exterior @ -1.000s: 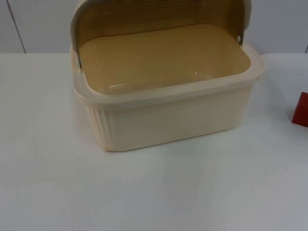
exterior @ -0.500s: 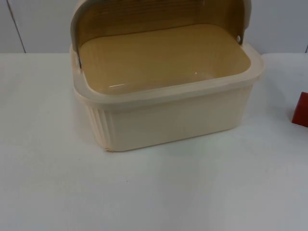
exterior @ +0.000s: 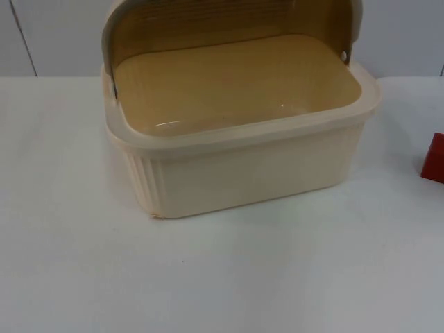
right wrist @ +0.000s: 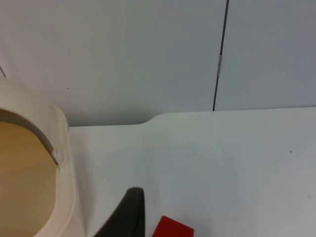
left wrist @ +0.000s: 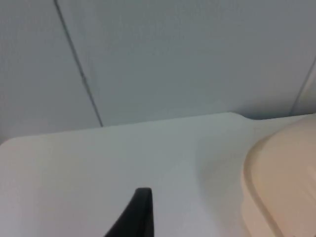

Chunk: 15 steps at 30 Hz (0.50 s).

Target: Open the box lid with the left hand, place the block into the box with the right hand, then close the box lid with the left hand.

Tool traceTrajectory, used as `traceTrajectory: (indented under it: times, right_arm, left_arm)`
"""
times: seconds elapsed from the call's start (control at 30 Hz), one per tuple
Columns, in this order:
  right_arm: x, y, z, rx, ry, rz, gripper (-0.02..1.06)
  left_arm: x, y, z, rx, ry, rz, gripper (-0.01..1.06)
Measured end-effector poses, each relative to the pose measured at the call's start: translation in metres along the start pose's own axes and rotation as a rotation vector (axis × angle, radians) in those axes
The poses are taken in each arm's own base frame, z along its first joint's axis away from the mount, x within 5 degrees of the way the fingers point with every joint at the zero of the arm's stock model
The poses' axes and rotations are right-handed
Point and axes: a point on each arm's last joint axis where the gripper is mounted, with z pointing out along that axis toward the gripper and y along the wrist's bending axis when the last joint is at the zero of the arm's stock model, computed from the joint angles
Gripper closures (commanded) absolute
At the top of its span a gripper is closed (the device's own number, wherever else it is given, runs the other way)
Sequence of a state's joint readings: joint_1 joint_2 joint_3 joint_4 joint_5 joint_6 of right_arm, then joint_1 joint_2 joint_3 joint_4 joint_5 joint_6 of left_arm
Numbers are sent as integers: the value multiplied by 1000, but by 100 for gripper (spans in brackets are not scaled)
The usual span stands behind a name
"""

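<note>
The cream box point(exterior: 243, 135) stands mid-table with its lid point(exterior: 208, 21) swung up at the back, and its tan inside holds nothing. A red block point(exterior: 434, 159) rests on the table to the box's right. In the left wrist view my left gripper point(left wrist: 140, 207) hangs over bare table beside the box's rounded cream side point(left wrist: 281, 182), apart from it. The right wrist view has my right gripper point(right wrist: 131, 212) open above the table, between the box rim point(right wrist: 59, 148) and the red block point(right wrist: 172, 228), holding nothing.
The white table top point(exterior: 222, 277) ends at a grey partition wall point(exterior: 48, 35) just behind the box. The raised lid stands close against that wall.
</note>
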<state>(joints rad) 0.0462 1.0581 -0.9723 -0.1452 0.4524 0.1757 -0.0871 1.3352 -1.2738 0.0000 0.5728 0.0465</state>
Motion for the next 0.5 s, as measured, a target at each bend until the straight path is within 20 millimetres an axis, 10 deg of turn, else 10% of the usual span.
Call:
traceTrajectory:
  times: [0.5]
  right_arm:
    - [0,0,0,-1,-5,0,0]
  left_arm:
    - [-17,-15,-87,49,-227,57,0]
